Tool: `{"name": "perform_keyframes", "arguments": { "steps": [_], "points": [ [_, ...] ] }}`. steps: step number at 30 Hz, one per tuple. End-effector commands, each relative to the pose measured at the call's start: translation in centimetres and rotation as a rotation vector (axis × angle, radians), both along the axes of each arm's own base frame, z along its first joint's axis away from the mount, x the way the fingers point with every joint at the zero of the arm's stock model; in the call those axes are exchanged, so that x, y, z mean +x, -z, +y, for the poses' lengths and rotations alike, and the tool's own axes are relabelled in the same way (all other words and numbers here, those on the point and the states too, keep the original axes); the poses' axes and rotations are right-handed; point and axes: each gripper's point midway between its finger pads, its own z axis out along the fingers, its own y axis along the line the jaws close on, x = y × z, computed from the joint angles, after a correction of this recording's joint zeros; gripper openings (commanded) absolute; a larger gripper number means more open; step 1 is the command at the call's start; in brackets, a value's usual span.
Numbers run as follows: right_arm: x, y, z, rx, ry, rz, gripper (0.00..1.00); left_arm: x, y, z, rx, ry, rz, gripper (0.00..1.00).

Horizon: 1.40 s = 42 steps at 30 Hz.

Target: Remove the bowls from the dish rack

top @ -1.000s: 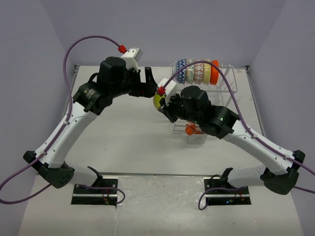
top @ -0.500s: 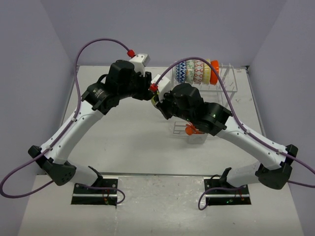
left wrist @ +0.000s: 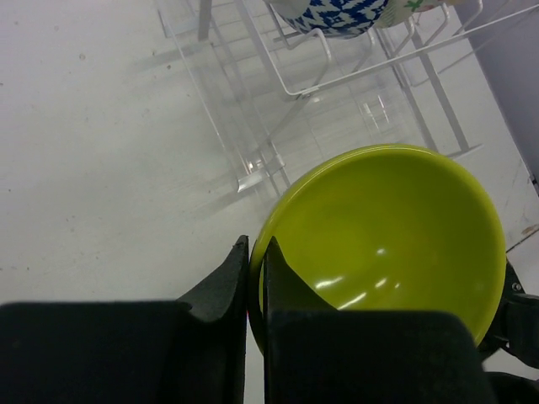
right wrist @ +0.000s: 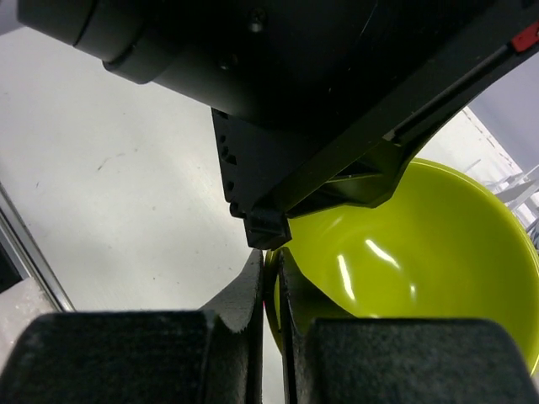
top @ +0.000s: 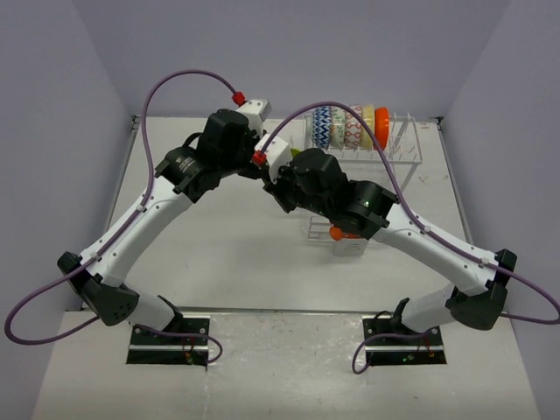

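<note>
Handing over the green bowl (left wrist: 396,236) at 9 o'clock of the rack (top: 399,150): left tool (left wrist: 255,247) and right tool (right wrist: 271,257) both clamp its rim. Next, the right tool should release.

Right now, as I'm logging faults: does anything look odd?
Yes: the left gripper and right gripper both have jaws shut on the rim of one lime-green bowl, out of the dish rack. Nothing looks spilled.
</note>
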Motion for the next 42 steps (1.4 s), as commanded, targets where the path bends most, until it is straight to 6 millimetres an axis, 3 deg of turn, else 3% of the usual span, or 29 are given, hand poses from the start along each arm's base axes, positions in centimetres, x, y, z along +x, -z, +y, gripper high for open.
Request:
{"name": "perform_keyframes", "arguments": {
  "steps": [1,3,5,6,7,8,10,12,13,14,15,17,18,19,20,21,22,23,24,26,27,28,32,37,38,39,40,42],
  "points": [
    [1.1,-3.4,-0.5,0.06,0.05,-0.076,0.0,0.0,0.1,0.9,0.064,-0.002,-0.039,0.0],
    [1.1,-3.1,-0.5,0.058,0.05,-0.07,0.0,0.5,-0.2,2.0,0.082,-0.059,-0.062,0.0],
    [0.9,-3.1,-0.6,0.066,0.047,-0.067,0.6,1.3,-0.3,3.5,0.108,-0.15,-0.094,0.0],
    [0.6,-3.1,-0.6,0.076,0.043,-0.058,0.81,1.5,-0.7,4.3,0.115,-0.189,-0.111,0.0],
    [0.4,-3.2,-0.8,0.088,0.04,-0.056,0.94,2.1,-0.8,5.2,0.122,-0.244,-0.13,0.0],
    [-0.1,-3.7,-1.4,0.107,0.041,-0.057,0.99,2.8,-0.1,6.6,0.156,-0.312,-0.138,0.0],
    [-0.8,-4.6,-2.1,0.157,0.047,-0.054,0.99,5.0,0.3,9.3,0.089,-0.383,-0.112,0.0],
    [-1.8,-5.5,-3.7,0.212,0.057,-0.054,0.99,6.7,2.6,11.8,0.034,-0.443,-0.052,0.0],
    [-2.2,-5.8,-4.2,0.234,0.059,-0.056,0.99,8.6,2.6,14.7,-0.042,-0.553,-0.051,0.0],
    [-2.7,-6.0,-5.3,0.248,0.069,-0.067,0.99,9.1,4.1,15.6,-0.065,-0.588,-0.017,0.0],
    [-3.1,-6.2,-5.8,0.293,0.086,-0.041,0.99,10.9,4.3,17.6,-0.135,-0.672,-0.019,0.0],
    [-3.6,-4.9,-6.8,0.304,0.11,-0.018,0.99,12.4,6.2,19.3,-0.186,-0.724,0.034,0.0],
    [-4.4,-5.7,-7.9,0.355,0.12,-0.011,0.99,13.9,8.8,20.4,-0.177,-0.763,0.093,0.0],
    [-4.8,-5.5,-8.5,0.373,0.124,0.001,0.99,14.9,10.0,23.0,-0.193,-0.843,0.123,0.0],
    [-5.2,-4.0,-9.0,0.365,0.131,0.025,0.99,15.7,10.8,24.3,-0.195,-0.88,0.13,0.0],
    [-6.1,-4.8,-10.5,0.421,0.149,0.026,0.99,16.7,13.1,26.3,-0.182,-0.925,0.167,0.0],
    [-6.4,-4.1,-11.5,0.421,0.17,0.035,0.99,17.4,13.7,27.5,-0.184,-0.952,0.166,0.0],
    [-6.5,-2.2,-12.4,0.405,0.201,0.053,0.99,17.9,14.3,27.8,-0.182,-0.952,0.164,0.0],
    [-7.3,-2.9,-14.5,0.473,0.237,0.044,0.99,18.7,15.8,28.6,-0.178,-0.96,0.179,0.0],
    [-7.9,-0.8,-15.9,0.489,0.266,0.06,0.99,19.3,17.5,29.2,-0.18,-0.968,0.212,0.0],
    [-8.3,-0.7,-16.5,0.524,0.278,0.072,0.99,19.4,19.5,29.8,-0.167,-0.982,0.25,0.0],
    [-8.8,-0.7,-17.9,0.554,0.296,0.066,0.99,19.7,20.1,30.0,-0.167,-0.982,0.252,0.0],
    [-9.1,1.7,-19.3,0.524,0.35,0.098,0.99,19.0,23.3,31.3,-0.105,-1.048,0.285,0.0],
    [-8.5,3.1,-19.5,0.484,0.402,0.107,0.99,18.0,25.1,32.4,-0.051,-1.113,0.31,0.0],
    [-8.1,3.5,-19.5,0.468,0.423,0.106,0.99,17.8,25.3,32.4,-0.045,-1.116,0.314,0.05],
    [-7.8,3.6,-19.5,0.46,0.434,0.107,0.99,17.6,25.3,32.5,-0.049,-1.126,0.314,0.19],
    [-7.4,3.6,-19.6,0.458,0.453,0.102,0.99,17.4,25.3,32.6,-0.046,-1.128,0.314,0.47],
    [-7.1,3.3,-19.2,0.462,0.445,0.099,0.99,17.3,24.7,32.5,-0.053,-1.124,0.308,0.62]
  ]
}}
